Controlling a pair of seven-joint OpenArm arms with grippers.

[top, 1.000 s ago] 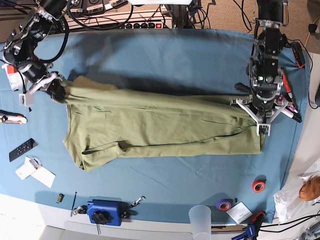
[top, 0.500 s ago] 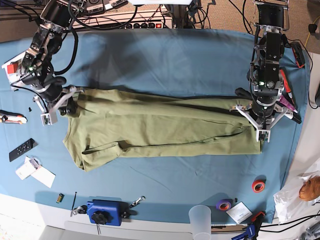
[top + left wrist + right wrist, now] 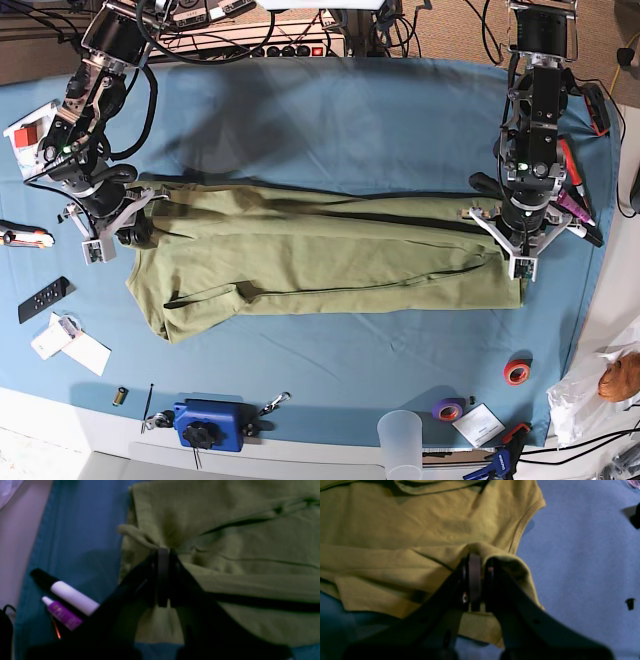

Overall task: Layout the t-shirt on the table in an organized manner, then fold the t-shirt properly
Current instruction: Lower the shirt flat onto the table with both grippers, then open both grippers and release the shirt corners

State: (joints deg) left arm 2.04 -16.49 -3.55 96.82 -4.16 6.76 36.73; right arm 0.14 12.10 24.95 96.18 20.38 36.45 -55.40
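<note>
The t-shirt (image 3: 320,255) lies stretched across the middle of the table (image 3: 330,120), reaching from near one short edge almost to the other, olive green and folded lengthwise into a long band with one sleeve sticking out toward the near edge. My left gripper (image 3: 522,240) is clamped on a pinch of the t-shirt's cloth at the end by the table's right-hand edge in the base view; in my left wrist view the jaws meet on a small raised tuck of fabric (image 3: 163,548). My right gripper (image 3: 118,222) is closed on the opposite end, with the cloth draped over its tips (image 3: 480,555). Beside my left gripper lie a marker (image 3: 67,593) with a white body and black cap and a small purple tube (image 3: 62,612); the tube carries pale print, too blurred to read. I can read no writing on the t-shirt.
</note>
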